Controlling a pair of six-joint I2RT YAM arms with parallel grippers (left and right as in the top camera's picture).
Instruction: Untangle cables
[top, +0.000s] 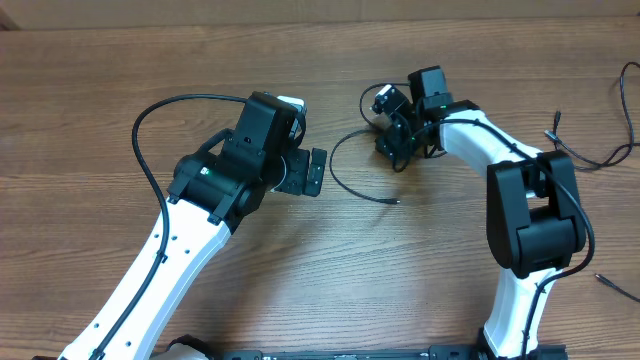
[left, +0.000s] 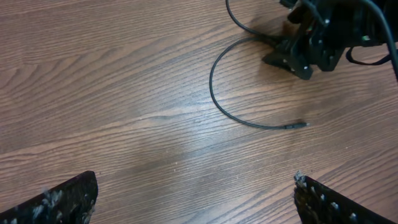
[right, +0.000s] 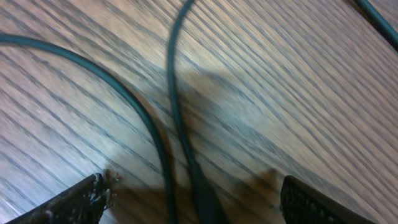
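A thin black cable (top: 338, 172) curves in a loop on the wooden table, and its free plug (top: 395, 202) lies toward the front. My right gripper (top: 397, 152) points down onto the loop's far end. In the right wrist view it is open (right: 193, 190), with two cable strands (right: 177, 124) lying on the wood between the wide-apart fingers (right: 84, 199), which touch neither strand. My left gripper (top: 316, 172) hovers just left of the loop, open (left: 196, 183), with only bare wood between its fingers (left: 71, 199). The same loop (left: 214, 93) and plug (left: 300, 125) show ahead of it.
Another thin cable (top: 600, 160) with a small plug (top: 550, 128) trails off the right edge. A further cable end (top: 615, 287) lies at the front right. The left arm's thicker wiring (top: 145, 150) arcs out to the left.
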